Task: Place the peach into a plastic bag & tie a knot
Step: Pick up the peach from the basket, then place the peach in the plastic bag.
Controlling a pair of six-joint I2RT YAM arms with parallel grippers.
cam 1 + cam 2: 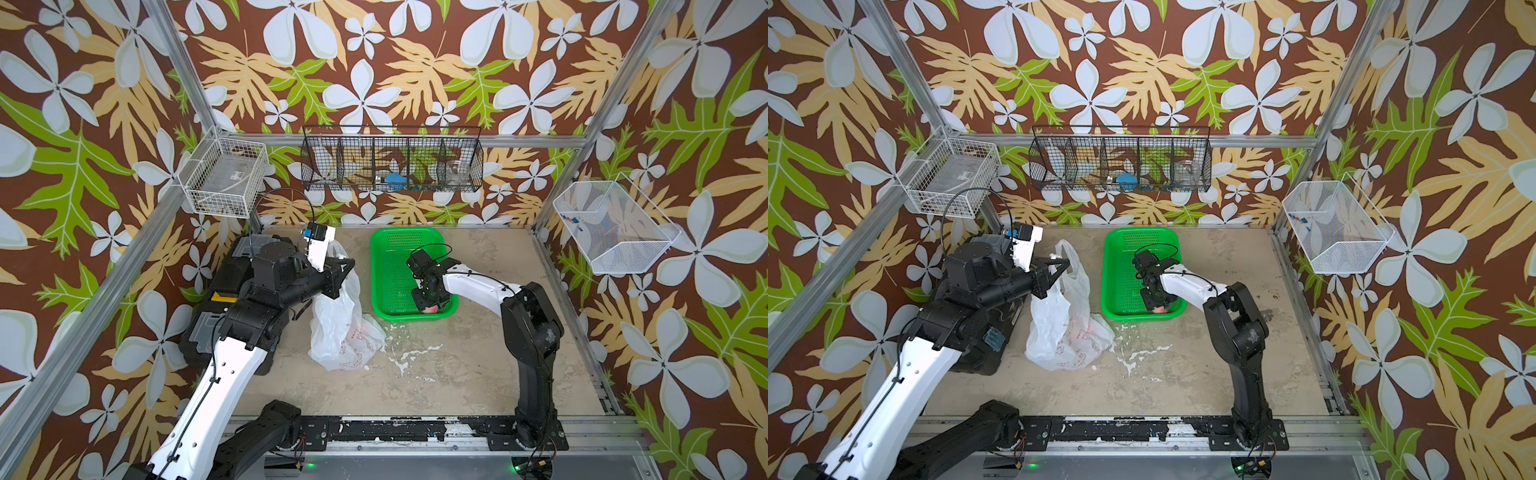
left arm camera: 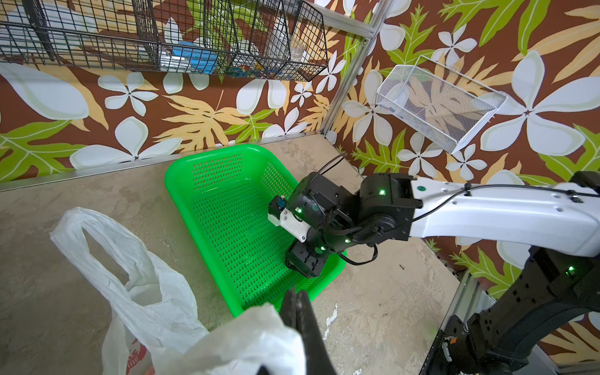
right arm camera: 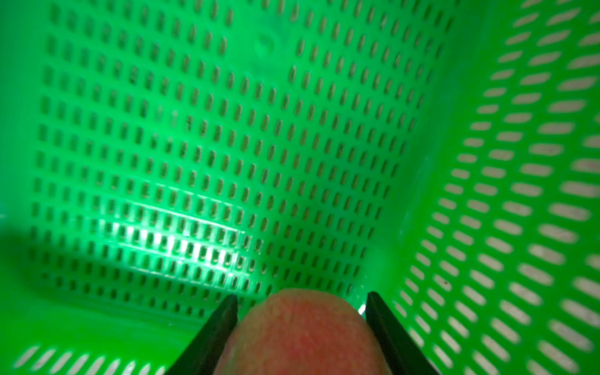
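The peach (image 3: 302, 337), pinkish red, lies in the near right corner of the green perforated basket (image 1: 376, 266) (image 1: 1106, 266); only a sliver of it (image 1: 432, 308) shows in both top views. My right gripper (image 3: 302, 298) reaches down into that corner with a finger on each side, closing on the peach. The plastic bag (image 1: 336, 328) (image 1: 1059, 328) slumps on the table left of the basket, and one loop handle (image 2: 97, 233) stands free. My left gripper (image 2: 297, 295) (image 1: 348, 264) is shut on the bag's upper edge and holds it up. No knot is in view.
A black case (image 1: 199, 332) sits under my left arm at the table's left side. On the walls hang a black wire rack (image 1: 390, 166), a white wire basket (image 1: 224, 178) and a white mesh bin (image 1: 611, 224). White flecks (image 1: 401, 361) mark the table.
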